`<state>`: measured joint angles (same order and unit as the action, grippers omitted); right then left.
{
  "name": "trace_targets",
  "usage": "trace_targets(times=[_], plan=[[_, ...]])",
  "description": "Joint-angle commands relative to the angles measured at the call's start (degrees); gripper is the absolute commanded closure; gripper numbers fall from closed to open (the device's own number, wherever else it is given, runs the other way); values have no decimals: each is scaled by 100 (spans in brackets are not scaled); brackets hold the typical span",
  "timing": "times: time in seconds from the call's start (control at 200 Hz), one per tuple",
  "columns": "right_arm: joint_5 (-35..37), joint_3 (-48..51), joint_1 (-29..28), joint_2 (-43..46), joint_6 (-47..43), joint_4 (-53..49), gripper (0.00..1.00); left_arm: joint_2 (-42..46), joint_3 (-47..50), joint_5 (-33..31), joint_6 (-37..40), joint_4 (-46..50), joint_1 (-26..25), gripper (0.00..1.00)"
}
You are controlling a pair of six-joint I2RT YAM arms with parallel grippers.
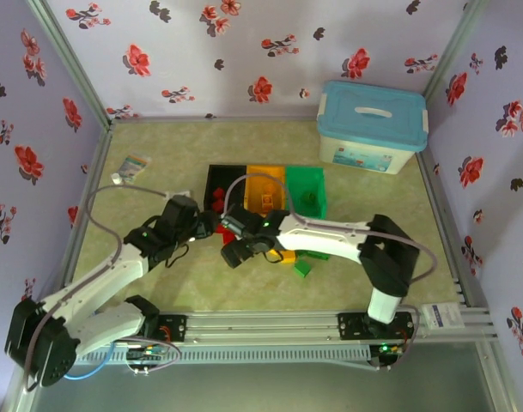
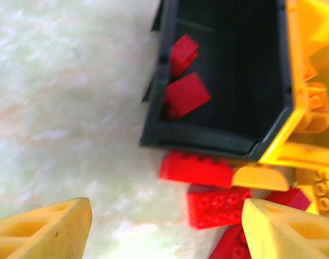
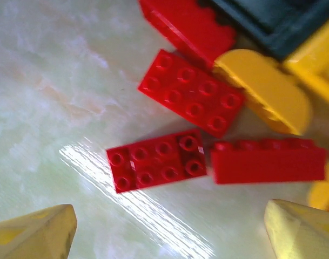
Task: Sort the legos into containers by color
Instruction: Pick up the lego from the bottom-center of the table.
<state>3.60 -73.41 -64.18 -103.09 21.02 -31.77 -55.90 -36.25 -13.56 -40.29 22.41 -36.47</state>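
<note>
My right gripper point(image 3: 169, 218) hangs spread wide over the glossy, marbled pale-green worktop point(image 3: 56, 81). Its chunky yellow plastic fingers point(image 3: 34, 232) sit at 7 and 5 o'clock of the wrist view with nothing between them. Just past them at 12 o'clock lies a flat red lego point(image 3: 156, 161), two-by-four studs up. A second red lego point(image 3: 192, 91) lies angled beyond it, and a long red lego point(image 3: 268, 161) rests on its side at 3 o'clock, smooth face showing. A yellow half-round piece point(image 3: 264, 89) sits at 1 o'clock.

My left gripper point(image 2: 165, 216) is also wide open and empty, its fingers hollow and ribbed. Ahead at 1 o'clock the matte black bin point(image 2: 207, 141) holds two red wedges point(image 2: 183, 94).

From above, the black bin, the orange-yellow bin point(image 1: 265, 176) and the green bin point(image 1: 306, 184) stand side by side. A green lego point(image 1: 302, 269) lies loose at 6 o'clock from the green bin. At 1 o'clock stands the white tub point(image 1: 373, 150) with its blue lid.
</note>
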Motion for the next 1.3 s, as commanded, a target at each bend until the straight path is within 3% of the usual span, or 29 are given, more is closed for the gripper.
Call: trace_targets(times=[0.0, 0.18, 0.555, 0.945, 1.295], plan=[[34, -437, -118, -483, 374, -507, 10, 477, 313, -275, -388, 305, 52, 26], [534, -754, -282, -895, 1714, -650, 13, 935, 534, -455, -443, 516, 78, 26], [1197, -1038, -556, -1398, 2772, -800, 25, 1114, 509, -482, -356, 660, 120, 26], [1344, -1137, -543, -1720, 2744, -717, 27, 1187, 544, -490, -357, 677, 123, 27], [1338, -996, -607, -1544, 2684, -769, 44, 1178, 583, -489, -358, 643, 122, 27]])
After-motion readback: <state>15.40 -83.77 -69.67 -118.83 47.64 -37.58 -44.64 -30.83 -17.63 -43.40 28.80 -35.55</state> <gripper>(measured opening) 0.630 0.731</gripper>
